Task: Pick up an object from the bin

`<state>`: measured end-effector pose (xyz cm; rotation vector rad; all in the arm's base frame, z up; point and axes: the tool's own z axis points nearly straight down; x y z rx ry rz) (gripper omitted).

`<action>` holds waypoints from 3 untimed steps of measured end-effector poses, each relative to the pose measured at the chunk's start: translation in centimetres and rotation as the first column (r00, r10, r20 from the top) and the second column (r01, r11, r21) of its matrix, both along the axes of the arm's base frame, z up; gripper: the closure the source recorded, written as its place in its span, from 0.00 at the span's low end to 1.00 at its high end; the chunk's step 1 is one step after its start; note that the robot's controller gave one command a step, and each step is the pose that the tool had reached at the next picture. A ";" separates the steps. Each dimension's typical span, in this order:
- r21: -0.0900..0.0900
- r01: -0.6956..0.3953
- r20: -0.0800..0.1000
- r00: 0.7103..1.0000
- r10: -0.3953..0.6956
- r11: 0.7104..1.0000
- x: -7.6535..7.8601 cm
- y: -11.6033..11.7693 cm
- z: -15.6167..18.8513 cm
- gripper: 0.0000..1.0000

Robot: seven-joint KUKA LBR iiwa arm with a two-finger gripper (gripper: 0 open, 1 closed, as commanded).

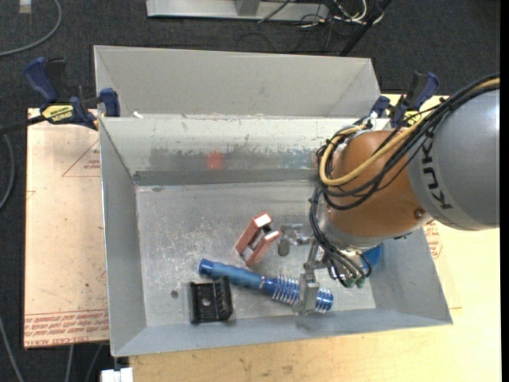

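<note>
The blue tool (254, 279) lies on the bin's floor near the front wall, slightly slanted. Its smooth handle points left and a little back, and its ribbed blue-and-white end points right. The claw (308, 291) stands right at that ribbed end, its grey metal tip crossing the ribs from above, so the tool stretches away to the claw's left. Whether the claw is released or clenched cannot be told, nor whether it touches the tool.

A black block (211, 302) sits below the handle's left end, near the front wall. Behind the tool's middle lies a tilted red-and-white piece (256, 239), with a small grey part (289, 239) just right of it. A blue scrap (372, 255) shows under the wrist's orange cover (374, 189), right of the claw. The bin (119, 237) is grey metal with a scuffed floor.
</note>
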<state>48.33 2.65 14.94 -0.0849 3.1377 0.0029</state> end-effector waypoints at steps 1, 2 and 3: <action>0.001 0.111 -0.006 0.994 -0.111 0.994 0.6 0.9 -8.0 0.00; 0.001 0.064 -0.001 0.998 -0.064 0.998 0.0 0.7 -8.0 1.00; 0.001 0.064 0.000 0.998 -0.064 0.998 0.0 0.7 -8.0 1.00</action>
